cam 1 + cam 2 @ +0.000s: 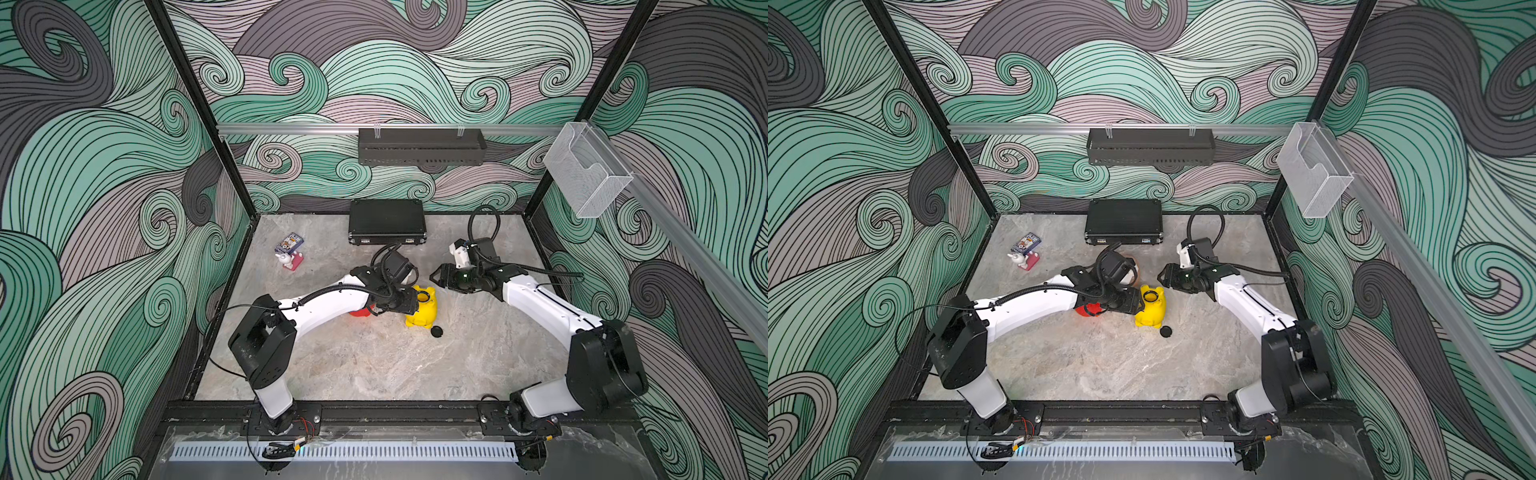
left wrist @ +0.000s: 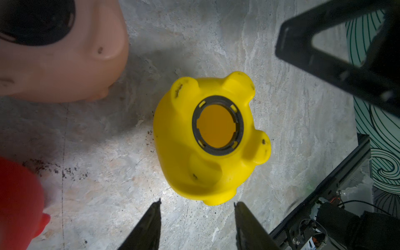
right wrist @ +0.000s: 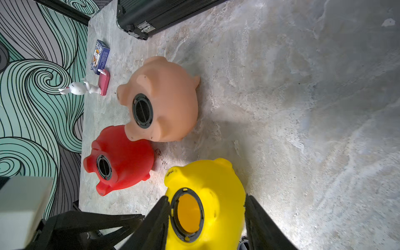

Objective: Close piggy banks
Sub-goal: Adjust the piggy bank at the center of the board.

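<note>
Though walls (image 1: 83, 166) swirl, tabletop (image 1: 374, 365) looks marbled.

The open piggy bank (image 3: 216, 177) is lying ahead of the right gripper (image 3: 206, 197) fingers (image 3: 155, 223); beyond it, the bigger plugged bank (image 3: 168, 97) and smaller plugged bank (image 3: 123, 155) are sitting.

swirl-patterned walls (image 1: 374, 62), marbled grey tabletop (image 1: 374, 361)

Soft light above, bright pools at the wrists
In both top views the worktop (image 1: 374, 365) is evenly lit, its shadows faint and soft-edged. In the left wrist view a hard bright patch rings the yellow piggy bank (image 2: 184, 151); the peach piggy bank (image 2: 65, 69) is near, shaded and blurred.
</note>
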`<control>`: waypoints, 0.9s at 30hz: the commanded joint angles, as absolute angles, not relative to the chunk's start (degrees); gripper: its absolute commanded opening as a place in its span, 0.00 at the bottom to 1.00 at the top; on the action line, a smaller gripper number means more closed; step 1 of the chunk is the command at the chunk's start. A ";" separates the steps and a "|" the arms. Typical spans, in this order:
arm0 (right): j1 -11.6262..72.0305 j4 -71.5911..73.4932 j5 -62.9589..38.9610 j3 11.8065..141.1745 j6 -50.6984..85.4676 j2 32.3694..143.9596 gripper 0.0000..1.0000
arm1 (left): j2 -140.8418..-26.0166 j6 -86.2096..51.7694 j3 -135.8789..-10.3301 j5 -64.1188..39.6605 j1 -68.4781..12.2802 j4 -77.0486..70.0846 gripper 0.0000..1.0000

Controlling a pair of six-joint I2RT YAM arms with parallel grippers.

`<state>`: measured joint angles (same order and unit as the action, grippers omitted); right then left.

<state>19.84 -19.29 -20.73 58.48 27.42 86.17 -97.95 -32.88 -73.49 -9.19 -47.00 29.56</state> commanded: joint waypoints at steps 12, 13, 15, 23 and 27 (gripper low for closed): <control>21.41 -21.30 -16.35 61.61 25.93 93.22 0.51 | -101.52 -35.15 -74.95 -5.63 -47.17 27.49 0.50; 21.58 -21.27 -16.42 61.61 25.83 93.33 0.51 | -101.58 -35.16 -74.88 -5.54 -47.20 27.40 0.50; 22.03 -21.08 -16.01 61.66 25.67 93.91 0.50 | -101.84 -35.25 -74.60 -5.59 -47.20 27.20 0.49; 22.43 -24.25 -13.38 61.61 24.59 94.08 0.47 | -102.19 -35.33 -74.09 -3.33 -47.06 28.59 0.44; 22.41 -25.26 -11.94 60.59 24.25 92.24 0.47 | -102.63 -35.59 -74.01 -2.35 -47.01 29.63 0.43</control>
<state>22.33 -21.96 -14.83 60.42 25.47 93.62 -100.75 -34.96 -73.78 -6.98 -47.09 27.33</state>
